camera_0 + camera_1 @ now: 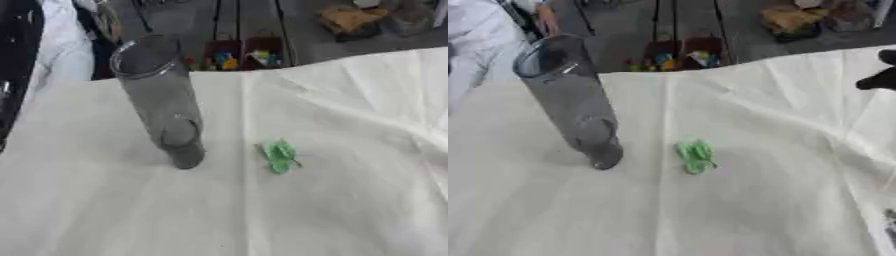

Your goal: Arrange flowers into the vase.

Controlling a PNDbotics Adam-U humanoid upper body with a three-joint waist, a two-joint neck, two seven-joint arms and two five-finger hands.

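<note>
A tall clear glass vase (162, 102) stands upright on the white cloth (332, 110), left of the middle, and it looks empty. A small green piece, like a leafy sprig (279, 155), lies flat on the cloth a little to the right of the vase's base, apart from it. No flower heads show. At the right edge of the right eye view a black part of my right hand (880, 76) hangs above the cloth, far from the vase and the sprig. A dark part of my left hand shows at the left edge of the left eye view.
The cloth is creased, with folds running toward the far right corner. Beyond the far table edge lie a floor with small coloured items (241, 54) and a brown bundle (354, 20). A person in white clothes is at the far left.
</note>
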